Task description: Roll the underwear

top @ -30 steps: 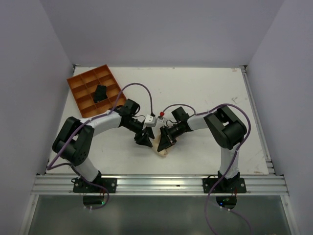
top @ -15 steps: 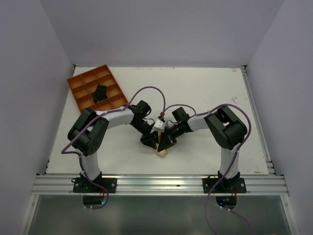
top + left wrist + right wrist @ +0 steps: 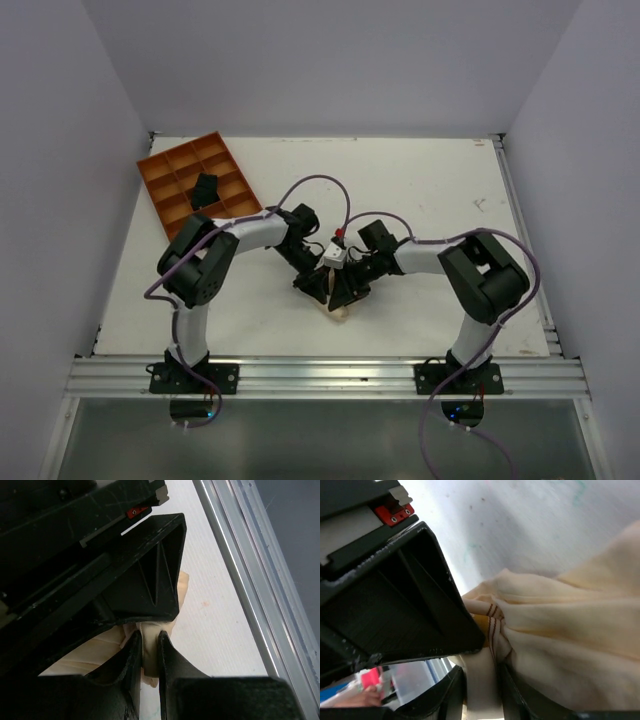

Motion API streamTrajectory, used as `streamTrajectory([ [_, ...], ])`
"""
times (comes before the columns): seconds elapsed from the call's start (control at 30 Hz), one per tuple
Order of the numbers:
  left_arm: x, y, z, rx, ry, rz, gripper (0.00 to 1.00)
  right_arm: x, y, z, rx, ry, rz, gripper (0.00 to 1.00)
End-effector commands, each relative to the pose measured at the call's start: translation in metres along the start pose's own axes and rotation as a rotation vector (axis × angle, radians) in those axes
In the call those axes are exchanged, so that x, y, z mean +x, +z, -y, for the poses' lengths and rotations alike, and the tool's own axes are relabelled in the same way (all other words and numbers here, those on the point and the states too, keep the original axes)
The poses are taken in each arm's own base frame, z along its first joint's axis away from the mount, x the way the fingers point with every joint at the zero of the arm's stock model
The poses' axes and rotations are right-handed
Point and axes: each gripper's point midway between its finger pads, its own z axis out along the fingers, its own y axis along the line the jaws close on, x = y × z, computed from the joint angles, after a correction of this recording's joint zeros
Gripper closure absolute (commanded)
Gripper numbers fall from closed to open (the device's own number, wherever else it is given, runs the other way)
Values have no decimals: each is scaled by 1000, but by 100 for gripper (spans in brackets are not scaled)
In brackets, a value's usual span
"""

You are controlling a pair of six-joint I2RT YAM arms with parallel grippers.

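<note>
Underwear (image 3: 107,647) in left tool (image 3: 149,637)

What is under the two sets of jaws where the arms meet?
The beige underwear, bunched on the table; a fold sits between each pair of jaws. From above, they cover most of it.

Bunched pale beige underwear (image 3: 560,630) with thin brown stripes lies on a white bench (image 3: 520,525). The right gripper (image 3: 481,675) pinches a fold at the underwear's right side. The black left gripper (image 3: 445,625) touches the underwear's left edge.
</note>
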Motion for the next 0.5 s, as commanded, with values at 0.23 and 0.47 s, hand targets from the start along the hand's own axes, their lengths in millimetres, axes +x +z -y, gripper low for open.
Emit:
streamTrajectory([
  [0.23, 16, 14, -1, 49, -78, -99, 93, 0, -29, 19, 253, 3, 172, 52],
  [0.47, 19, 19, -6, 50, -111, -144, 93, -3, -56, 13, 352, -6, 297, 48],
])
